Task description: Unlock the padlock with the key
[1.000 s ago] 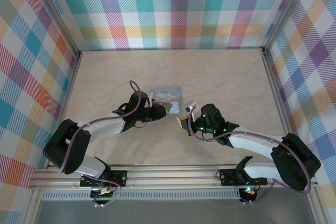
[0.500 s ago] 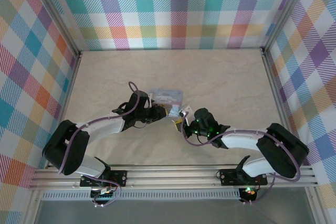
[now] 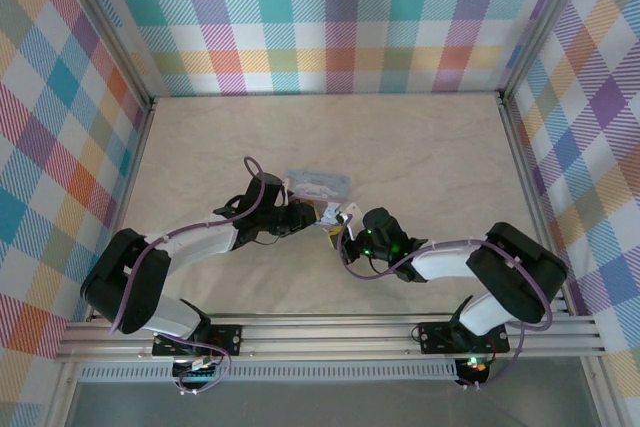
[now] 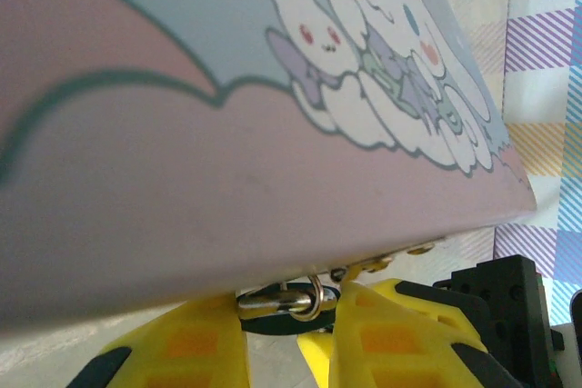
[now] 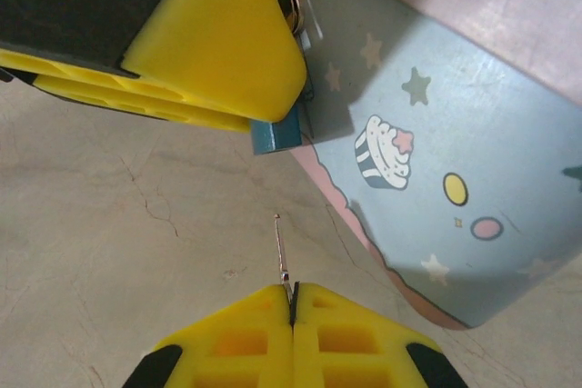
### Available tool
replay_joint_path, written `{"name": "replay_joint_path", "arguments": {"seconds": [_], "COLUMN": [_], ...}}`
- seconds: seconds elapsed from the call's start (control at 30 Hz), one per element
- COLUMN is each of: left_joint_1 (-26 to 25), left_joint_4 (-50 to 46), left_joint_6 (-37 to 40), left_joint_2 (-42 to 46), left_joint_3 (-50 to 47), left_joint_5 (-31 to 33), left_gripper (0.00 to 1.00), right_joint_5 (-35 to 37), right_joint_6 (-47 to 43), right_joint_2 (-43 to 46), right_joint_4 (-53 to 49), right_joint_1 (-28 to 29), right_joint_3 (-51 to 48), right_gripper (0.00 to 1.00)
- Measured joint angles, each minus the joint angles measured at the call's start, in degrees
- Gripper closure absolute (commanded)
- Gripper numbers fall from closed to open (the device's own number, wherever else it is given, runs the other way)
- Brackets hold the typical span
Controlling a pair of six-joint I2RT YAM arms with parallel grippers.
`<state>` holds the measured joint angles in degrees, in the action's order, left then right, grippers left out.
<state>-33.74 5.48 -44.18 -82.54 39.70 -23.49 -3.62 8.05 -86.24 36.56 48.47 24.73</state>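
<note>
The tiny padlock hangs from the front of the pastel tin box (image 3: 318, 185). Its silver shackle (image 4: 282, 300) and dark body sit between my left gripper's yellow fingers (image 4: 173, 352), which are shut on it. In the right wrist view the padlock's teal bottom (image 5: 277, 131) sticks out under the left gripper's finger (image 5: 218, 34). My right gripper (image 5: 291, 293) is shut on the key (image 5: 282, 252). The thin blade points up at the padlock, its tip a short way below it and not touching. From above, the left gripper (image 3: 318, 213) and right gripper (image 3: 343, 230) nearly meet beside the tin.
The tin's cartoon lid (image 4: 273, 88) hangs close over the left fingers and its side wall (image 5: 427, 134) lies just right of the key. The right gripper's black body (image 4: 509, 297) is near the left fingers. Bare beige tabletop (image 3: 420, 147) surrounds the tin, inside plaid walls.
My right gripper has moved left and down with the key, closing in on the padlock. The left gripper has stayed at the tin, which has shifted slightly.
</note>
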Motion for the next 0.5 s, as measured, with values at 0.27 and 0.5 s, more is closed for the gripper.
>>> {"name": "replay_joint_path", "arguments": {"seconds": [0.27, 0.5], "left_joint_1": [0.00, 0.00], "left_joint_4": [0.02, 0.00], "left_joint_6": [-0.17, -0.17], "left_joint_2": [0.00, 0.00], "left_joint_3": [0.00, 0.00], "left_joint_5": [-0.02, -0.02], "left_gripper": [0.80, 0.80], "right_joint_5": [0.22, 0.55], "right_joint_6": [-0.02, -0.22], "right_joint_2": [-0.57, -1.11], "right_joint_4": [1.18, 1.42], "right_joint_1": [0.00, 0.00], "right_joint_3": [0.44, 1.46], "right_gripper": [1.00, 1.00]}}
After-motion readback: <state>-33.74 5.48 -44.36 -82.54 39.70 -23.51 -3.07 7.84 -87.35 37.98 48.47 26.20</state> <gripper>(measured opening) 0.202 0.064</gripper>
